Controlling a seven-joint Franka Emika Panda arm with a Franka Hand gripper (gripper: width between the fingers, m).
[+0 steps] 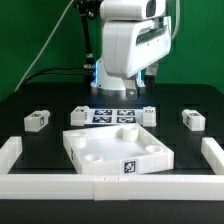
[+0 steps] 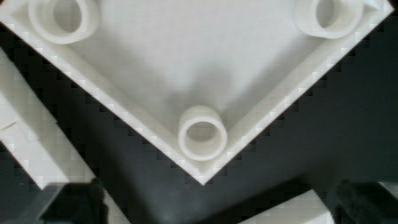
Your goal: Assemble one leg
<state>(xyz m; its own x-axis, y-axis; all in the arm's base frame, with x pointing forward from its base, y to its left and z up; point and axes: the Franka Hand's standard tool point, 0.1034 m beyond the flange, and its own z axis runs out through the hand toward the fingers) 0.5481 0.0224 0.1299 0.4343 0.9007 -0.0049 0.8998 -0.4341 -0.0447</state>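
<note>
Four legs, small white blocks with tags, lie on the black table in the exterior view: one (image 1: 38, 121) at the left, one (image 1: 150, 114) on each side of the marker board, one (image 1: 193, 119) at the right. The large white square plate (image 1: 100, 150) with round corner sockets lies in the middle. My gripper (image 1: 131, 92) hangs above the table over the plate's right corner. In the wrist view my gripper (image 2: 210, 206) is open and empty, its dark fingers (image 2: 64, 206) wide apart over one corner of the plate (image 2: 196, 70). No leg shows in the wrist view.
The marker board (image 1: 104, 115) lies flat behind the plate. White rails bound the work area at the exterior view's left (image 1: 10, 154), right (image 1: 212, 154) and front (image 1: 110, 187). Cables hang behind the arm.
</note>
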